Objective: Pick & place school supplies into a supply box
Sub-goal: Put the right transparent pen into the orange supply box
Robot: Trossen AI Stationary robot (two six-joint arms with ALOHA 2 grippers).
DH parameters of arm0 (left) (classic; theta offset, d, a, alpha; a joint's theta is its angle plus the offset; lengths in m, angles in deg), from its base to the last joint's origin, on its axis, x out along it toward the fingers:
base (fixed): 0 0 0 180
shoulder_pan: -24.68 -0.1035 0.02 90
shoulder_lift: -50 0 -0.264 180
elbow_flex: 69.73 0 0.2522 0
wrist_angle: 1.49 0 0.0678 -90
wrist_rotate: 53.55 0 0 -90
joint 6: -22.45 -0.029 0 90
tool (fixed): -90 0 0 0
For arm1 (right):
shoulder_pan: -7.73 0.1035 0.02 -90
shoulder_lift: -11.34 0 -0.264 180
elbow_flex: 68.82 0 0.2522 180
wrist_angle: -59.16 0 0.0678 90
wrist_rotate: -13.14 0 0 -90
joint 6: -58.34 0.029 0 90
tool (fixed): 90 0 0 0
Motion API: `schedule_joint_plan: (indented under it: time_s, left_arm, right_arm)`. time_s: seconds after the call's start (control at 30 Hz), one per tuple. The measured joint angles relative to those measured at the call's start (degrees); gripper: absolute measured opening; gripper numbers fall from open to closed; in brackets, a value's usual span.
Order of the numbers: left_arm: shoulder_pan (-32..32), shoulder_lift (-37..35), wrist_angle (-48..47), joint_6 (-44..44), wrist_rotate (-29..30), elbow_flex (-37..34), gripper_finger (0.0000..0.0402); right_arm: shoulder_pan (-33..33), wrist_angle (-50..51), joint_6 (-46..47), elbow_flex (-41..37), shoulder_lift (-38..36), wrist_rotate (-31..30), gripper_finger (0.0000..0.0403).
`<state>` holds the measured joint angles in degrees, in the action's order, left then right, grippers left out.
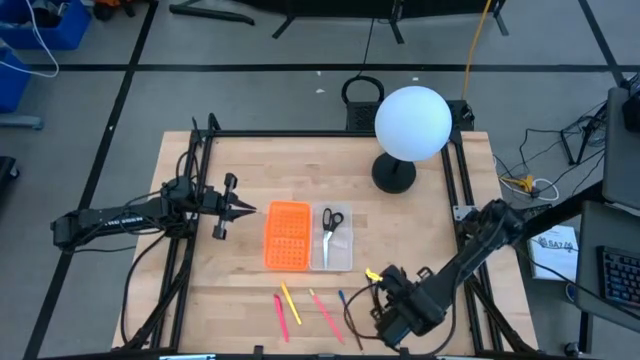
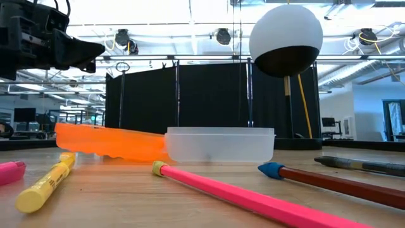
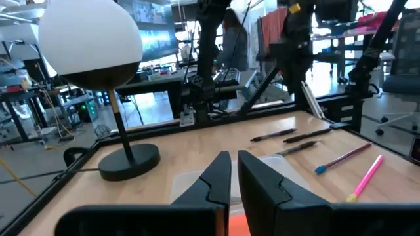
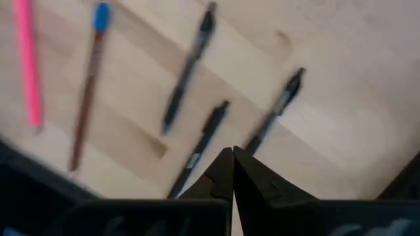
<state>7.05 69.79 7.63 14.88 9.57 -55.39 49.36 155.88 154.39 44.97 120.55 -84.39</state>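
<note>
The supply box (image 1: 305,238) lies open mid-table, its orange half (image 1: 287,236) beside the clear tray (image 1: 337,245). The black-handled scissors (image 1: 331,221) lie in the tray. Pink, yellow and brown pens and pencils (image 1: 300,308) rest flat near the near edge. In the right wrist view, three black pens (image 4: 200,141) and the blue-capped brown pencil (image 4: 88,92) lie on the wood. My left gripper (image 1: 243,208) hovers shut, left of the orange half, pointing at it. My right gripper (image 4: 233,157) is shut above the black pens near the near right edge.
A white globe lamp (image 1: 411,123) stands on its black base (image 1: 394,175) at the far right of the table. In the low view, the yellow marker (image 2: 47,183), pink pencil (image 2: 253,199) and brown pencil (image 2: 335,183) lie in front of the tray (image 2: 220,144). Black frame rails run along both table sides.
</note>
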Motion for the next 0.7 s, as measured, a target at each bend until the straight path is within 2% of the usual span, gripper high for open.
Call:
schedule_joint_plan:
  time_s: [0.17, 0.3, 0.5, 0.7]
  left_arm:
    - [0.0, 0.0, 0.0, -0.1, 0.0, 0.0, 0.0035]
    - [0.0, 0.0, 0.1, -0.2, 0.0, 0.0, 0.0035]
    - [0.0, 0.0, 0.1, -2.4, 0.0, 0.0, 0.0035]
    - [0.0, 0.0, -0.1, -2.3, 0.0, 0.0, 0.0035]
  right_arm:
    - [0.5, -0.7, 8.2, -7.0, 0.0, 0.2, 0.0025]
    - [0.7, -3.4, 10.6, -11.8, 0.0, 0.5, 0.0075]
    - [1.2, -9.5, 12.3, -17.2, 0.0, 4.9, 0.0147]
    - [1.6, -13.2, 17.6, -20.0, 0.0, 4.8, 0.0172]
